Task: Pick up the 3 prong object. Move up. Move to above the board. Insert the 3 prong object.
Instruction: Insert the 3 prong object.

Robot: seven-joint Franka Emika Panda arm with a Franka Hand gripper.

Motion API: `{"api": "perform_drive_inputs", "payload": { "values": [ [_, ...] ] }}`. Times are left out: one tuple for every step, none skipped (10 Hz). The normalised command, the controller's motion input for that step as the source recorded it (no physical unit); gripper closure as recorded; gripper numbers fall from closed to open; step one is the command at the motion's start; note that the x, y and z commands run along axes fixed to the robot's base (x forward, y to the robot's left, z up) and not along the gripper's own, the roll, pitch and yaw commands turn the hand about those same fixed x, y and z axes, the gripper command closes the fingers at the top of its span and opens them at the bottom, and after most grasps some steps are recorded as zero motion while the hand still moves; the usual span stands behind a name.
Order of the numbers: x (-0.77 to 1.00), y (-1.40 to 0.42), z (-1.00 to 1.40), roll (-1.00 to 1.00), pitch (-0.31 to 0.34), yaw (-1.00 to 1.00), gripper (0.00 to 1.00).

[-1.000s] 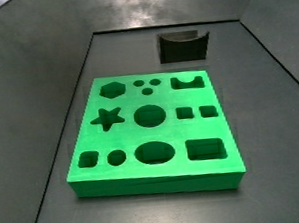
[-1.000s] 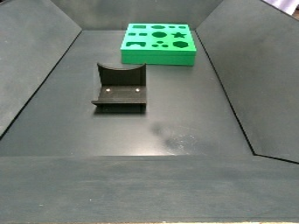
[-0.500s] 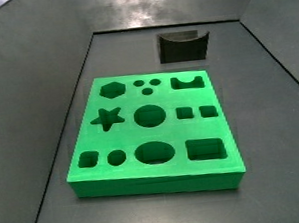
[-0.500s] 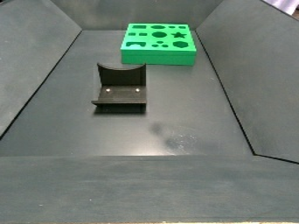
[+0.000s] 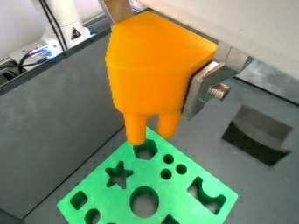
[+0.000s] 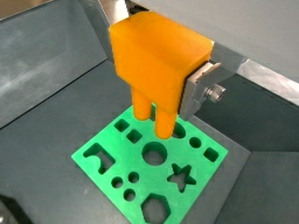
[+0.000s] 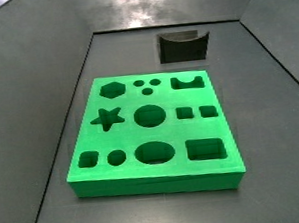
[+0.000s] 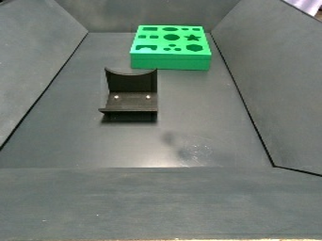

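Orange plastic three-pronged peg [image 5: 152, 70] hangs clamped in the gripper [image 5: 176, 83], prongs down, high above the bright green slab with cut-out holes [image 6: 158, 175]. Beyond stands the dark L-shaped fixture [image 7: 182, 46].

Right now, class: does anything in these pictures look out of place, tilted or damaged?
Nothing stands out. The board lies flat and whole, the fixture stands apart from it, and the gripper holds the 3 prong object prongs-down above the board.

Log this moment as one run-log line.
phase: above board | gripper: shut on 3 prong object, seen only in wrist views | board: holes empty | insert: not yet done
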Motion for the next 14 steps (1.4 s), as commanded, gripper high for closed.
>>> {"api": "perform_drive_inputs", "payload": {
  "values": [
    [0.35, -0.08, -0.01, 0.00, 0.173, -0.24, 1.00],
    [0.35, -0.06, -0.01, 0.00, 0.171, -0.25, 1.00],
    [0.34, -0.04, 0.00, 0.00, 0.167, -0.25, 1.00],
    [0.33, -0.03, 0.00, 0.00, 0.161, -0.25, 1.00],
    [0.31, -0.01, 0.00, 0.00, 0.154, -0.24, 1.00],
    [0.14, 0.00, 0.00, 0.00, 0.071, -0.07, 1.00],
    [0.09, 0.00, 0.00, 0.00, 0.054, -0.04, 1.00],
    [0.06, 0.00, 0.00, 0.00, 0.036, -0.02, 1.00],
    [0.00, 0.02, 0.00, 0.00, 0.000, 0.00, 1.00],
    [0.01, 0.11, 0.00, 0.00, 0.000, 0.05, 1.00],
    [0.05, 0.11, 0.00, 0.00, 0.000, 0.07, 1.00],
    [0.05, 0.09, 0.00, 0.00, 0.001, 0.08, 1.00],
    [0.05, 0.07, 0.00, 0.00, 0.000, 0.08, 1.00],
    [0.00, 0.02, 0.00, 0.00, 0.000, 0.00, 1.00]
  ]
}}
